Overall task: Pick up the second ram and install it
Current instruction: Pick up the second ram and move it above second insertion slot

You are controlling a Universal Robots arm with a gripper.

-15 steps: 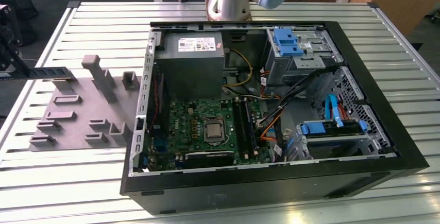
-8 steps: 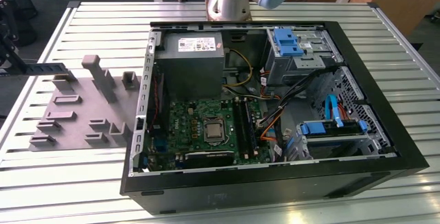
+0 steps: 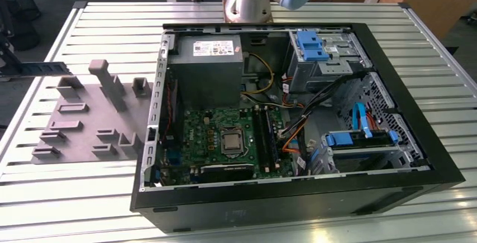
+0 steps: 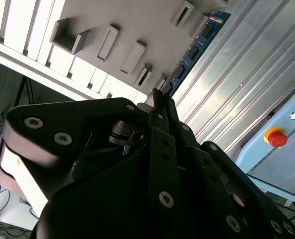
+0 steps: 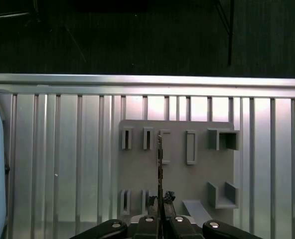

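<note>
My gripper (image 4: pixel 157 99) is shut on the second ram (image 4: pixel 195 52), a narrow blue-green board with dark chips that sticks out past the fingertips. In the first wrist view the ram (image 5: pixel 160 159) is seen edge-on as a thin line rising from the gripper (image 5: pixel 160 199), above the grey fixture plate (image 5: pixel 197 174). In the exterior view the ram (image 3: pixel 44 68) hangs level at the exterior view's left, over the far end of the fixture plate (image 3: pixel 82 125), with the gripper (image 3: pixel 13 67) at the picture's edge. The long black motherboard slots (image 3: pixel 265 137) lie inside the open computer case (image 3: pixel 298 198), well away from the gripper.
The case stands on a slatted metal table (image 3: pixel 67 198). Grey blocks (image 3: pixel 104 78) rise from the fixture plate. The arm's base (image 3: pixel 246 0) stands behind the case. A pale blue box with a red button (image 4: pixel 275 137) sits beside the table.
</note>
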